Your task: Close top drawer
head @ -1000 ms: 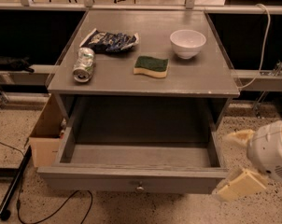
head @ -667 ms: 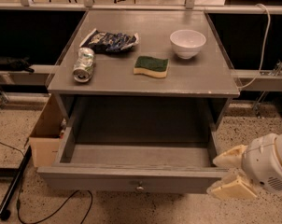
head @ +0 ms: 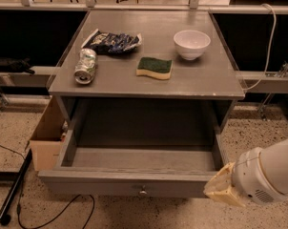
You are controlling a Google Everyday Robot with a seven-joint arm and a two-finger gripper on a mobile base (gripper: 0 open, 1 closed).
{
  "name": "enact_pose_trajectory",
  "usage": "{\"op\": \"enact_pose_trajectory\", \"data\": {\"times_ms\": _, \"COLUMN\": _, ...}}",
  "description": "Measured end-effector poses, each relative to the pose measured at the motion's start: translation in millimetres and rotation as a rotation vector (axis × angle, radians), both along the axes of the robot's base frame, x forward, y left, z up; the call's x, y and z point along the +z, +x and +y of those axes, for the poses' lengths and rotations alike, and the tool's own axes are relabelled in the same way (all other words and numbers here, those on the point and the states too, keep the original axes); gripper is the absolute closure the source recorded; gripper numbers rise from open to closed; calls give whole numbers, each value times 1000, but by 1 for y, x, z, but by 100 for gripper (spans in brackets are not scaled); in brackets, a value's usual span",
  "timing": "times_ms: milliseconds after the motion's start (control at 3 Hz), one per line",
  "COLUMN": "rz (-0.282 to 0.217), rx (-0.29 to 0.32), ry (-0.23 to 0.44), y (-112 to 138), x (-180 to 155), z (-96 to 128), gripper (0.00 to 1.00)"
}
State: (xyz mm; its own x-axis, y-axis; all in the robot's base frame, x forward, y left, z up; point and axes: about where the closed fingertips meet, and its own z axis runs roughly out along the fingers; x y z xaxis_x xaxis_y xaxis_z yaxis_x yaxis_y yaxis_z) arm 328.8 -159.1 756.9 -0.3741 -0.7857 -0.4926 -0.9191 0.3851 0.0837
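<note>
Your drawer (head: pixel 96 187) stands pulled well out from under the counter's front edge. Its inside is open to view, and its knob (head: pixel 143 192) sits at the middle of the front panel. Your pincer (head: pixel 223 191) is low on the right, below the counter's front right corner, with its tan tip over the right end of the drawer front. It is only slightly open, and you cannot tell whether it touches the panel.

On the counter (head: pixel 206 78) you have a can (head: pixel 86 66) lying on its side near the left edge. A crumpled bag (head: pixel 110 41) lies just behind it, toward the back left corner. A sponge (head: pixel 155 67) lies near the middle, green side up. A white bowl (head: pixel 191 44) stands upright behind it on the right. A cardboard box (head: pixel 46 137) sits on the floor below the left edge.
</note>
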Motion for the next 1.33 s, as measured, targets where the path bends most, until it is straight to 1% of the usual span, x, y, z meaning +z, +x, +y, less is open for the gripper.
{"op": "enact_pose_trajectory", "data": {"times_ms": 333, "rz": 58, "rx": 5, "ry": -29, "y": 8, "x": -23, "z": 3, "gripper": 100}}
{"op": "enact_pose_trajectory", "data": {"times_ms": 667, "rz": 58, "rx": 5, "ry": -29, "y": 8, "x": -23, "z": 3, "gripper": 100}}
{"op": "enact_pose_trajectory", "data": {"times_ms": 1000, "rz": 91, "rx": 4, "ry": -25, "y": 2, "x": -41, "z": 5, "gripper": 100}}
{"op": "enact_pose_trajectory", "data": {"times_ms": 1333, "rz": 136, "rx": 3, "ry": -16, "y": -3, "x": -64, "z": 8, "gripper": 100}}
